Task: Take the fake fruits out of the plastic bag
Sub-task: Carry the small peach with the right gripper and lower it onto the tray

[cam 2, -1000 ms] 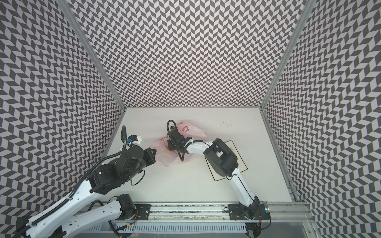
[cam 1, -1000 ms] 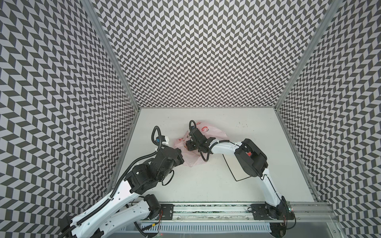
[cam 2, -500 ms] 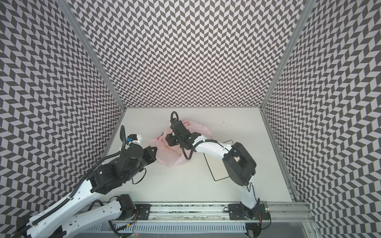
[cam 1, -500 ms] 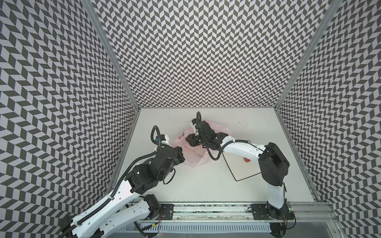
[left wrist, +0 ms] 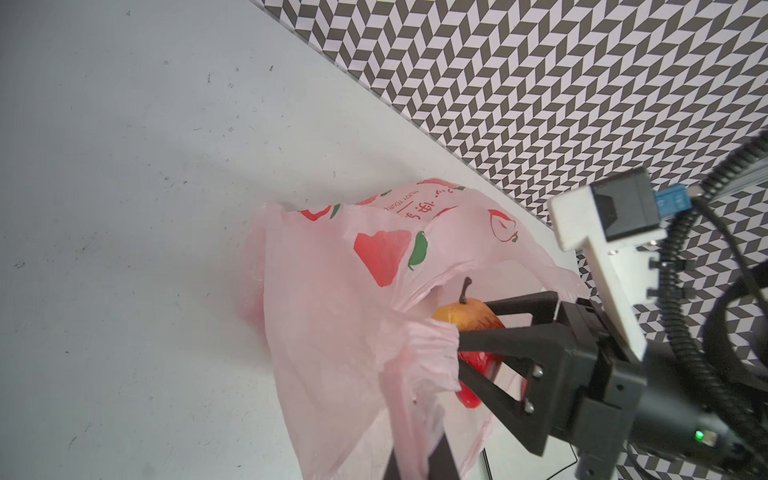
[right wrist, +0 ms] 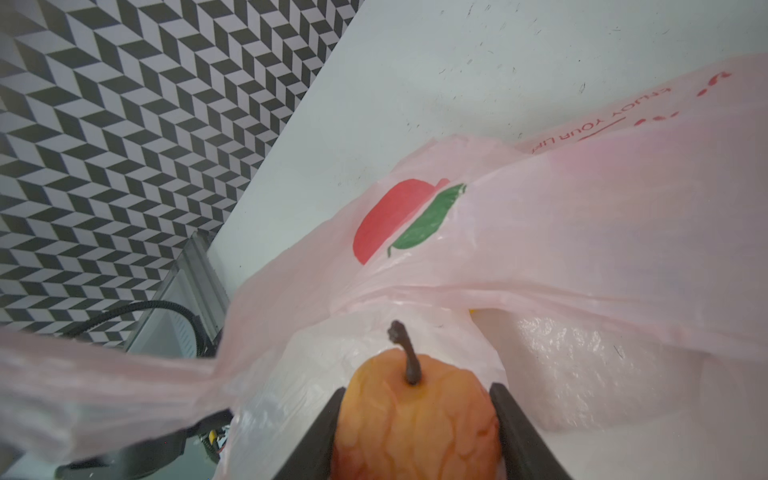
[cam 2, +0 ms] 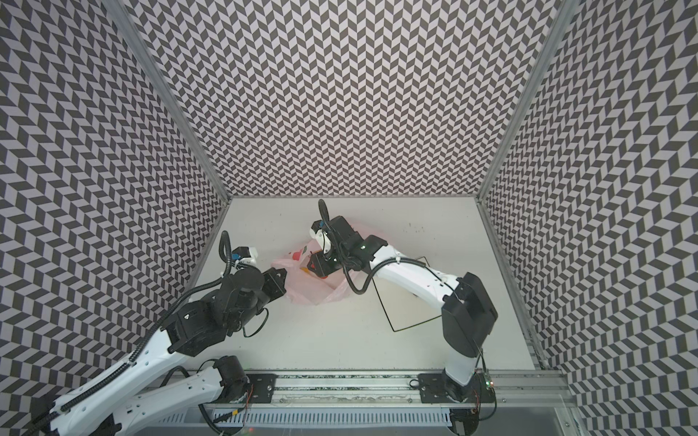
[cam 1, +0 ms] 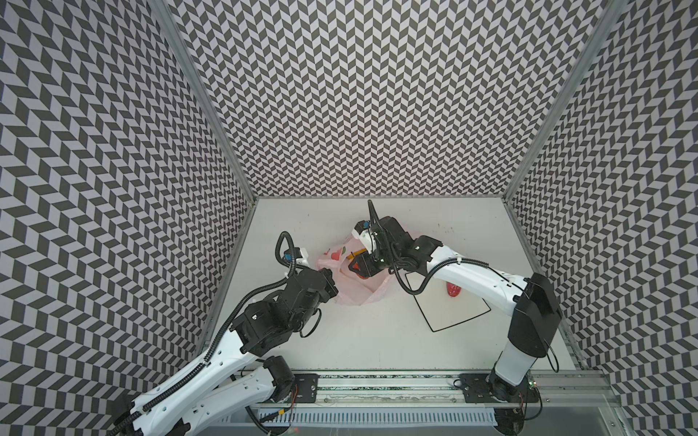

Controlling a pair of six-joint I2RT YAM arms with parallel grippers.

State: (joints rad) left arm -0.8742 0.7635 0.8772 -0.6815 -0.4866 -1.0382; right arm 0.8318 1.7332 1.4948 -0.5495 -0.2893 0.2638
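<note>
Inside the mouth of a thin, floppy pink bag [left wrist: 332, 332], the right gripper [right wrist: 417, 388] clasps a wrinkled yellow pear [right wrist: 415, 432] by its sides, likely light and slightly soft, while the left gripper [cam 1: 334, 290] pinches the bag's bunched handle.

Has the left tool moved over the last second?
No. In a top view the left tool lies just as far left of the sheet as before, still shut on the bag.
</note>
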